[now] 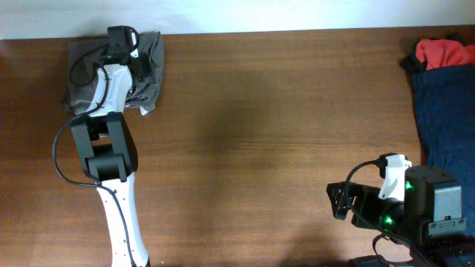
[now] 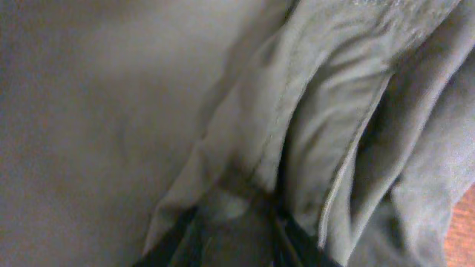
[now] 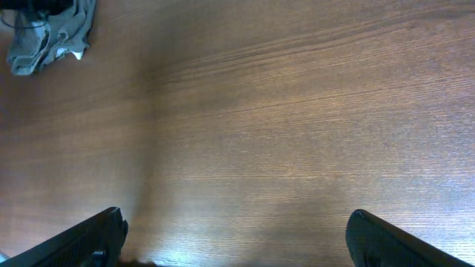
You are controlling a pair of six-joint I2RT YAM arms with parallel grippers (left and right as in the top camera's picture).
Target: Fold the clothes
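3 garments on the desk [image 1: 260, 133]: 1 grey, 1 navy, 1 red. Grey garment [image 1: 151, 65] lies bunched at the far left corner, wrinkled, seams showing in the left wrist view. Left hand [image 1: 121, 43] sits on top of it, narrow, w/ its 2 dark fingers [image 2: 184, 239] parted over the grey cloth. Navy garment [image 1: 445, 126] lies along the right edge, the red garment [image 1: 444, 52] touching its far end. Right hand [image 1: 340, 200] is near the front right, well apart from all 3, spread wide over bare wood, holding nothing.
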